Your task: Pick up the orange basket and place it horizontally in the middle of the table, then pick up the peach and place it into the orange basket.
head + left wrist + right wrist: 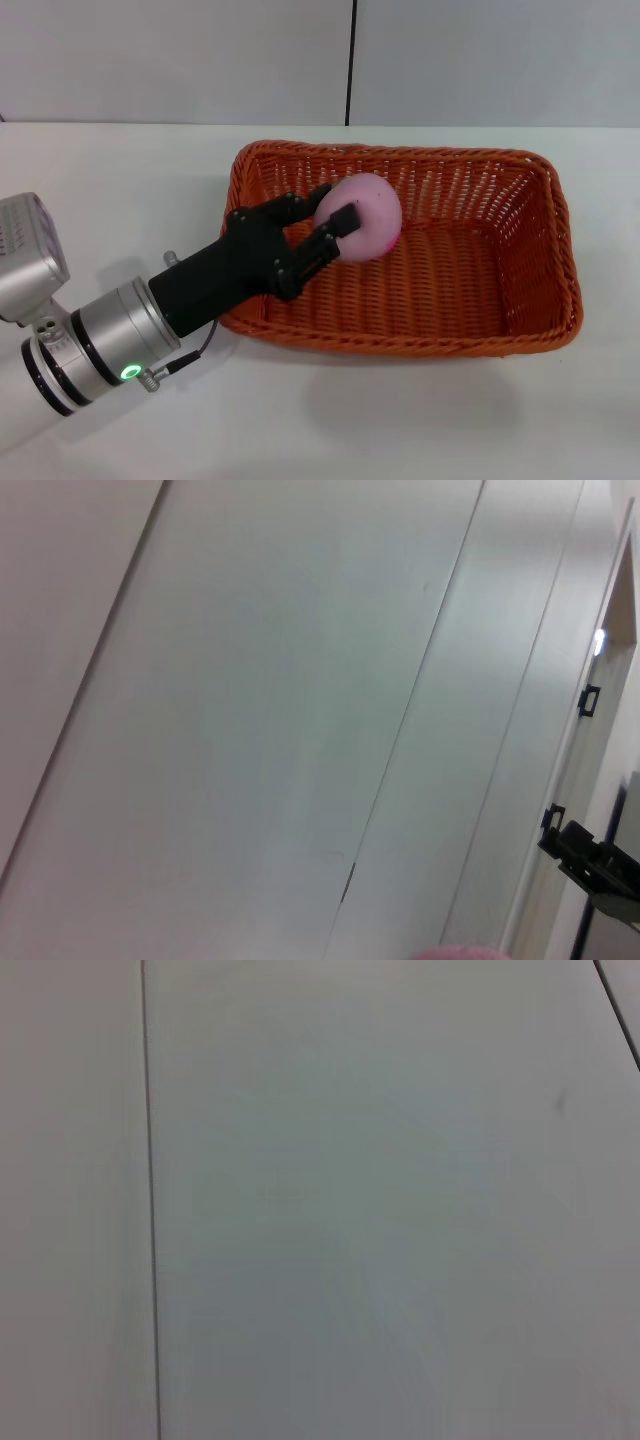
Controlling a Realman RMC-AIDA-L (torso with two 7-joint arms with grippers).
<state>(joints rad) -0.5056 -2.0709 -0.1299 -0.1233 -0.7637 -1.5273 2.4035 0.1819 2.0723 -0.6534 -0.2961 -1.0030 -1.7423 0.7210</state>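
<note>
Wicker fills about a quarter of the head view: the large rectangular orange woven basket (pixel 480 290) with flared slatted sides and a braided rim lies flat on the broad plain white table (pixel 110 180), its long sides running across the view. Reaching over the basket's near-left corner is the left gripper (pixel 338 212), a black multi-fingered hand on a silver cylindrical wrist with a green light, the arm coming in from the table edge nearest the robot on the basket's left. Its black fingers (pixel 343 222) are curled around the small round pink peach (pixel 368 208), one finger across the fruit's front and another hooked over its far-left side, so the hand is pinching the peach rather than spread wide. The peach sits within the basket's rim, over the left half of the woven floor, near the basket's back-left wall; whether it rests on the floor or hangs just above it cannot be told. The rest of the basket's floor, to the right of the peach, shows only bare weave. In the left wrist view a sliver of pink peach (pixel 462 952) shows at the frame's edge, with pale wall panels beyond it. The right wrist view shows only pale panelled surface, and the right gripper shows at the right edge of the left wrist view.
</note>
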